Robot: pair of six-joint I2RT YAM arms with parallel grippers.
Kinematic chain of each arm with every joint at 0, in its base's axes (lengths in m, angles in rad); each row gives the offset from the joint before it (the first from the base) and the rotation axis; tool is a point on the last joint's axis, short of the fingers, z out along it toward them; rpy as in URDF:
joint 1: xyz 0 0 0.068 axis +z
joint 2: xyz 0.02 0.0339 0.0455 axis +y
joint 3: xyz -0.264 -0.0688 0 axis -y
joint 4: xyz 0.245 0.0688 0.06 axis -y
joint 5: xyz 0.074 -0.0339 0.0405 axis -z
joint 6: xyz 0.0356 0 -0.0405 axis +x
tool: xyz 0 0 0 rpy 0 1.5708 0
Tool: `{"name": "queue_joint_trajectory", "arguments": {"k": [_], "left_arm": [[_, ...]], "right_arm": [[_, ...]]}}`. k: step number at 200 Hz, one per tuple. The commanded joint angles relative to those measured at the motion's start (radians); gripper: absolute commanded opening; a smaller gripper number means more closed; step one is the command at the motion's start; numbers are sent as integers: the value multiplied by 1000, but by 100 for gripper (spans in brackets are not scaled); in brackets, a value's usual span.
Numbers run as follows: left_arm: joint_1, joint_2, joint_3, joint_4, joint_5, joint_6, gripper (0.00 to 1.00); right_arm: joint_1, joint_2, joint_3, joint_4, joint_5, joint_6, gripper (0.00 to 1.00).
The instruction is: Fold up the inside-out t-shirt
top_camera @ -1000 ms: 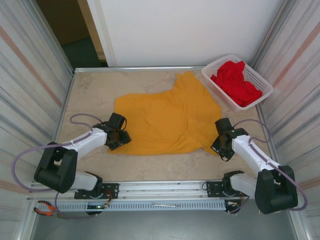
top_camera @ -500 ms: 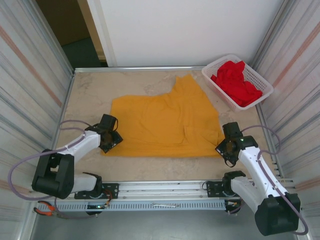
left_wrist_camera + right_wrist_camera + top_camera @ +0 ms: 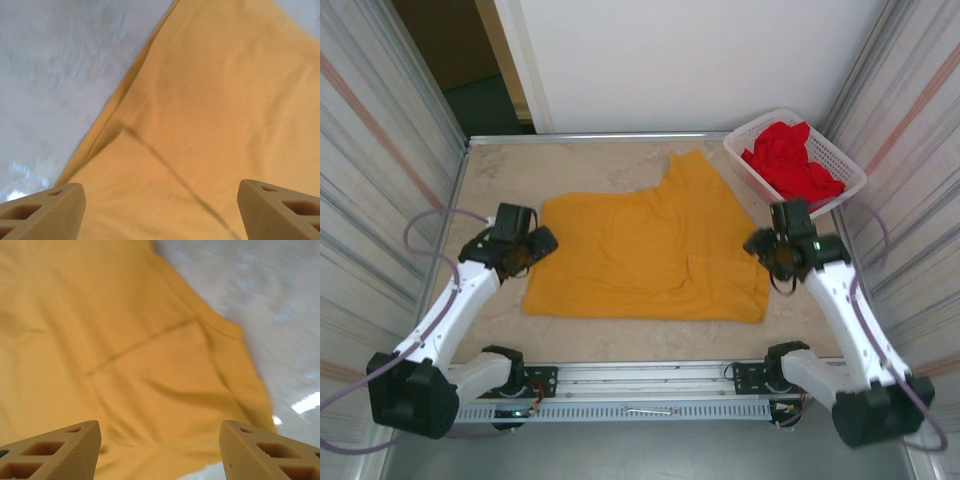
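Left jaws apart, empty, over shirt's left edge. Inside-out t-shirt (image 3: 650, 255) mid-bench (image 3: 510, 175), spread near flat. Judgement: smoothing mostly done, near side and its sleeve folded in, far side and later folds left. Mustard cotton, soft, matte, seam ridges showing. Rough rectangle, one peak toward far side, small lapped flap near right corner. Right jaws apart, empty, over shirt's right edge.

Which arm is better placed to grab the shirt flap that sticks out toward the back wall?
Right. The right gripper hangs open beside the t-shirt at its right edge, nearer that flap; the left gripper sits at the opposite edge, farther away.
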Motion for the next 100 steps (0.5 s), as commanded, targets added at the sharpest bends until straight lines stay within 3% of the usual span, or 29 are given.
{"name": "queue_joint_trajectory", "arguments": {"k": [1,50,100], "left_arm": [[76,149,120,58,51,144,81],[135,602,521,10,100,305,81],[147,806,738,-52,102,337,81]], "right_arm": [[23,253,203,103,-56,-184,63],[15,818,739,122,-59,-329,63],[6,1289,1312,60,-71,-479,62]]}}
